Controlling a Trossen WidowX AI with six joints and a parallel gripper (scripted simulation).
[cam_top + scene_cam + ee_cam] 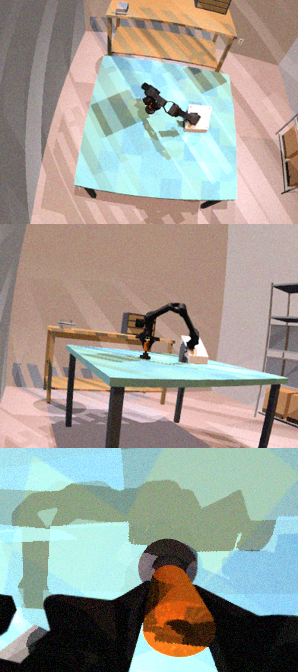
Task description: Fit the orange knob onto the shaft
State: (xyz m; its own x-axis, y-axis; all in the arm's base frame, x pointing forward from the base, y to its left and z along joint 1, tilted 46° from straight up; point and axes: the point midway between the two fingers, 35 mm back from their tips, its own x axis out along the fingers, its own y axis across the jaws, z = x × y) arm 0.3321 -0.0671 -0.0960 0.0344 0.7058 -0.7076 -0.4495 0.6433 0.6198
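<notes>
The orange knob (151, 106) (146, 346) (179, 610) is upright between the fingers of my gripper (146, 343) (170, 586), which is shut on it. The round dark pedestal (145, 357) (167, 545) stands on the table directly below the knob. In the exterior view a short dark stretch shows between the knob's lower end and the wide pedestal base, so the knob is not down on the base. In the wrist view the knob's lower end overlaps the pedestal's middle and hides the shaft. How far the shaft is inside the hole, and both flat sides, cannot be seen.
The arm's base stands by a white block (204, 114) (199, 359) on the turquoise table (125, 164) (213, 372). A wooden workbench (167, 20) (87, 332) is behind the table, and a metal shelf (271, 319) stands at the right. Broad shadows cross the table.
</notes>
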